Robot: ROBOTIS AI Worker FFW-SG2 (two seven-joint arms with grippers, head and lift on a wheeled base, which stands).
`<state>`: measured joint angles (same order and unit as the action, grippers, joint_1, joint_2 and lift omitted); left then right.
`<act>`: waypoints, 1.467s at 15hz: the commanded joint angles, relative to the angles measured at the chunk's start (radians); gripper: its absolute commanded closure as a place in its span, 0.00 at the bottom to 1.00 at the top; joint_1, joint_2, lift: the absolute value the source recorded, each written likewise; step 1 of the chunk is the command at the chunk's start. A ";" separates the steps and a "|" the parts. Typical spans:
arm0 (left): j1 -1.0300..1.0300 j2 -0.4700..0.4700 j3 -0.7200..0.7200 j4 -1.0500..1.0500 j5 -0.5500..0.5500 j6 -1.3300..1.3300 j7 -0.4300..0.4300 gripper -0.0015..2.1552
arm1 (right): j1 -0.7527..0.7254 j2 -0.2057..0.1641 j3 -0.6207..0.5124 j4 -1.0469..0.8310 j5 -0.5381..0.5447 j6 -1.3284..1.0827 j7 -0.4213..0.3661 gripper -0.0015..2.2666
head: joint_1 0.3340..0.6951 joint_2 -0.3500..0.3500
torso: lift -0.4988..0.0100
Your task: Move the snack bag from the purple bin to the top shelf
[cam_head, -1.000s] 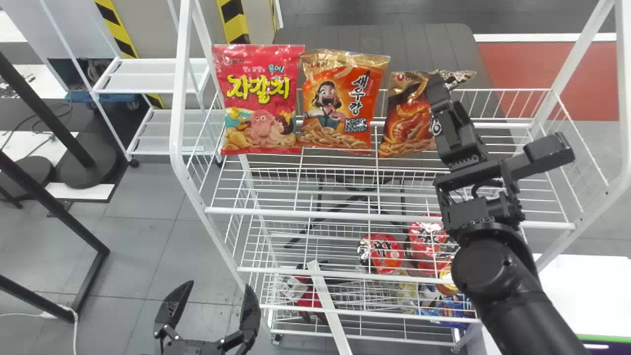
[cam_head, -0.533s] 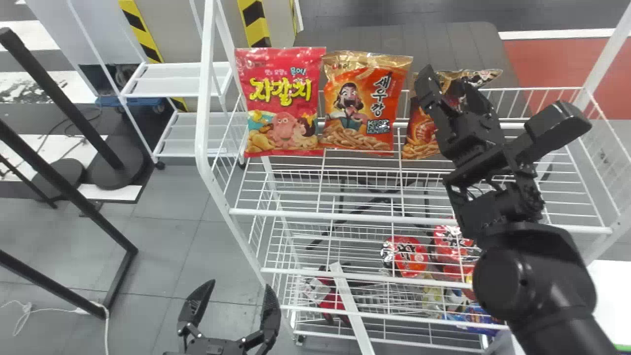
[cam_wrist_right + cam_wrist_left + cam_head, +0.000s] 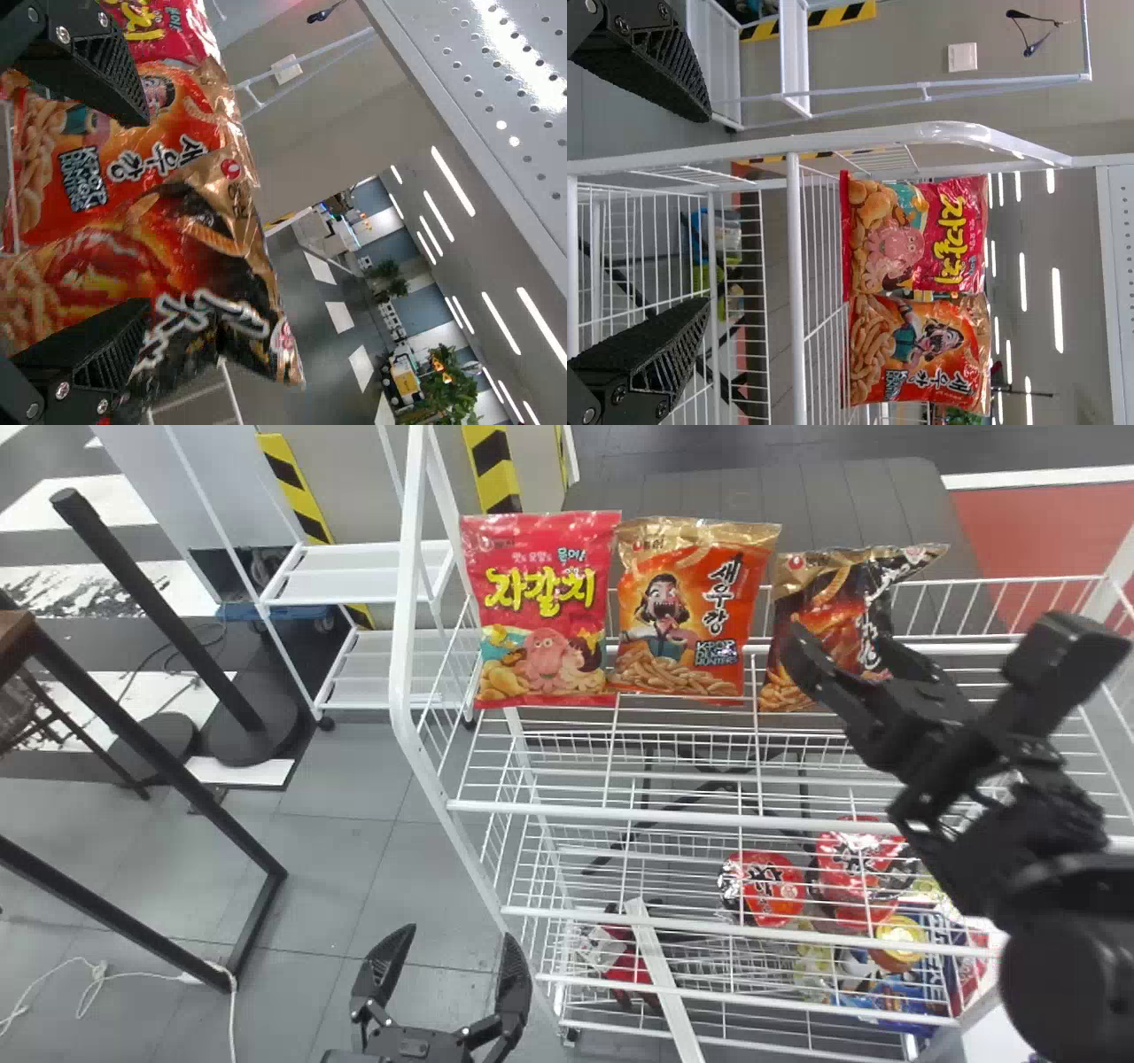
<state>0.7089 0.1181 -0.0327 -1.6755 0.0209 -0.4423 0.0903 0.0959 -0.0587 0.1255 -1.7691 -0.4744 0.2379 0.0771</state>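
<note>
My right gripper [image 3: 842, 639] stands open just in front of the dark orange-black snack bag [image 3: 819, 602], which is upright at the right of the row on the top shelf [image 3: 656, 812]. In the right wrist view, the fingers of my right gripper [image 3: 146, 212] are wide apart, and the bag [image 3: 226, 274] lies beyond them, its lower part partly covered by one finger. Left of it stand an orange bag [image 3: 687, 611] and a red bag [image 3: 542, 611]. My left gripper [image 3: 461, 933], parked low at the rack's left, is open; the left wrist view shows my left gripper [image 3: 709, 209] too.
Wire front rails and a white left post [image 3: 409, 602] frame the rack. Red packs [image 3: 766, 887] and other goods sit on lower levels. A black metal stand [image 3: 146, 775] is on the floor at the left, with a small white rack [image 3: 354, 571] behind.
The head view has turned left, so the rack appears farther right. My right gripper has drawn back from the dark bag, uncovering more of it, and its fingers look farther apart. The bags keep their places.
</note>
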 commanded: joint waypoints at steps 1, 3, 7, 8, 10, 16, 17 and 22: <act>0.001 0.000 -0.001 -0.001 0.002 -0.009 -0.001 0.04 | 0.100 -0.036 -0.044 -0.089 0.051 0.038 0.001 0.05 | 1.00 0.74 | 0.98; 0.001 0.000 -0.003 -0.001 0.002 -0.009 -0.001 0.04 | 0.182 -0.050 -0.070 -0.124 0.109 0.025 0.004 0.05 | 1.00 0.69 | 0.98; 0.009 -0.001 -0.010 -0.004 0.002 -0.049 0.005 0.04 | 0.361 -0.072 -0.113 -0.191 0.186 -0.042 0.035 0.05 | 1.00 0.63 | 0.98; 0.015 -0.001 -0.010 -0.003 0.002 -0.065 0.011 0.04 | 0.407 -0.073 -0.116 -0.207 0.224 -0.079 0.039 0.05 | 1.00 0.61 | 0.98; 0.032 -0.001 -0.009 -0.001 0.002 -0.160 0.016 0.04 | 0.490 -0.072 -0.118 -0.227 0.280 -0.168 0.039 0.05 | 1.00 0.59 | 0.98; 0.103 -0.001 -0.001 -0.122 0.017 -0.120 0.000 0.04 | 0.634 -0.063 -0.116 -0.242 0.393 -0.380 0.039 0.05 | 1.00 0.58 | 0.98; 0.113 -0.001 0.002 -0.138 0.016 -0.104 0.000 0.04 | 0.656 -0.059 -0.116 -0.236 0.399 -0.429 0.039 0.05 | 1.00 0.58 | 0.98; 0.139 -0.001 0.002 -0.182 0.007 -0.068 0.000 0.04 | 0.694 -0.053 -0.119 -0.181 0.405 -0.576 0.039 0.05 | 1.00 0.58 | 0.98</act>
<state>0.8430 0.1166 -0.0307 -1.8519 0.0307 -0.5107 0.0904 0.7823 -0.1168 0.0062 -1.9585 -0.0693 -0.3149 0.1166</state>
